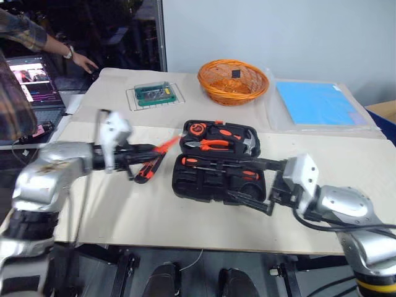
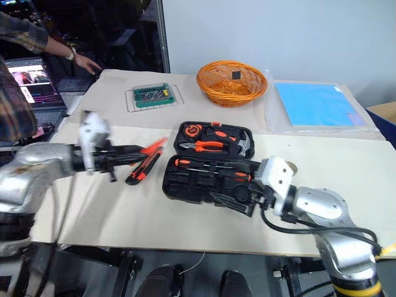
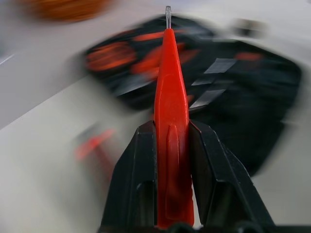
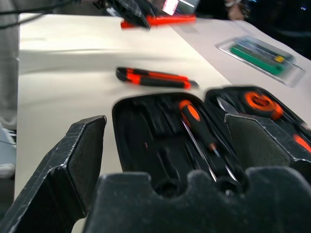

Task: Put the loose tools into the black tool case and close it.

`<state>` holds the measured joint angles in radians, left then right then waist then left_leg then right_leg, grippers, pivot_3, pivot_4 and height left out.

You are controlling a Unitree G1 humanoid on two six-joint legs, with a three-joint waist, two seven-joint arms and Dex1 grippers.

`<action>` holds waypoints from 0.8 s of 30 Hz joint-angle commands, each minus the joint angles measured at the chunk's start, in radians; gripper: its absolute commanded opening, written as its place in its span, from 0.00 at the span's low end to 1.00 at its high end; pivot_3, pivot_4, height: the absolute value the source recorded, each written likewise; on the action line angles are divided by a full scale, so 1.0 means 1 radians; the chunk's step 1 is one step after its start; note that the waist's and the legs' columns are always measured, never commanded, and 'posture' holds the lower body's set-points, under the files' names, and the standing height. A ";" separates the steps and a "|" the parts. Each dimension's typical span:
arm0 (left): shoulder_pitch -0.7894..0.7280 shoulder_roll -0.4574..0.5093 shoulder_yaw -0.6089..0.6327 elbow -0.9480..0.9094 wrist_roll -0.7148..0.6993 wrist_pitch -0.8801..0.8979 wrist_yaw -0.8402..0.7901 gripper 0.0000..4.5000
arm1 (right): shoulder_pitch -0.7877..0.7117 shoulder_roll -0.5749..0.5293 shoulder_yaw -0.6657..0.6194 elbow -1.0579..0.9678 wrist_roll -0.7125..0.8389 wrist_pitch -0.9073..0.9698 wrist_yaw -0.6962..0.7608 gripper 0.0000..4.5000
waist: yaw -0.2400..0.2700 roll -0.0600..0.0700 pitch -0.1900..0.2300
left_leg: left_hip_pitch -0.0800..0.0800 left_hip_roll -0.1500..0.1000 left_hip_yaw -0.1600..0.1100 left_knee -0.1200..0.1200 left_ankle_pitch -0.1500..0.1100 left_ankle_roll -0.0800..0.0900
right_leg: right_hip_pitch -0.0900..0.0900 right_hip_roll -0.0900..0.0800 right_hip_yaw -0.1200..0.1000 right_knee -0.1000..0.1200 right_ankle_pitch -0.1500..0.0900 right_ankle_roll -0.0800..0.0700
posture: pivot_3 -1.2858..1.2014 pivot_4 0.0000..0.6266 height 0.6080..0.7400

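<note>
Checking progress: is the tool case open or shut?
Open: the case lies spread flat, both halves' recesses and tools showing.
</note>
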<state>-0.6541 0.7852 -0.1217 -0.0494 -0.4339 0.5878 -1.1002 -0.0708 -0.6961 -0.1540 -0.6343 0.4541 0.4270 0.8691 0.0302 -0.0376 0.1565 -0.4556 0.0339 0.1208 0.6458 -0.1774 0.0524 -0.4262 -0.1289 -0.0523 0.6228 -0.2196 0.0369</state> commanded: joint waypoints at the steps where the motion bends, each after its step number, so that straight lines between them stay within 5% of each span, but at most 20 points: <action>1: -0.170 -0.099 -0.175 0.204 0.152 -0.132 -0.103 0.10 | 0.091 -0.045 -0.145 -0.092 0.049 0.022 -0.009 1.00 | 0.007 0.000 0.000 | 0.000 0.000 -0.001 0.001 0.000 0.000 | 0.000 0.001 0.000 0.000 0.000 0.000 | 0.52 0.24 1.00; 10: -0.341 -0.271 -0.351 0.615 0.404 -0.436 -0.197 0.10 | 0.258 -0.059 -0.283 -0.221 0.086 0.078 -0.070 1.00 | -0.004 0.000 0.000 | -0.002 0.000 -0.004 0.007 0.003 0.012 | 0.002 0.003 0.000 0.001 -0.001 0.003 | 0.52 0.24 1.00; 24: -0.370 -0.338 -0.372 0.719 0.532 -0.565 -0.272 0.10 | 0.288 -0.077 -0.275 -0.261 0.096 0.098 -0.132 1.00 | -0.005 0.000 0.000 | -0.003 0.000 -0.005 0.015 -0.002 0.018 | 0.004 0.001 0.001 0.002 -0.002 0.006 | 0.52 0.24 1.00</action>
<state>-1.0214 0.4566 -0.4659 0.6714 0.0700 0.0411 -1.3387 0.2261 -0.7608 -0.4090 -0.8619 0.5335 0.5215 0.7518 0.0257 -0.0378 0.1567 -0.4585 0.0340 0.1160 0.6613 -0.1793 0.0706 -0.4216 -0.1284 -0.0515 0.6244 -0.2213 0.0435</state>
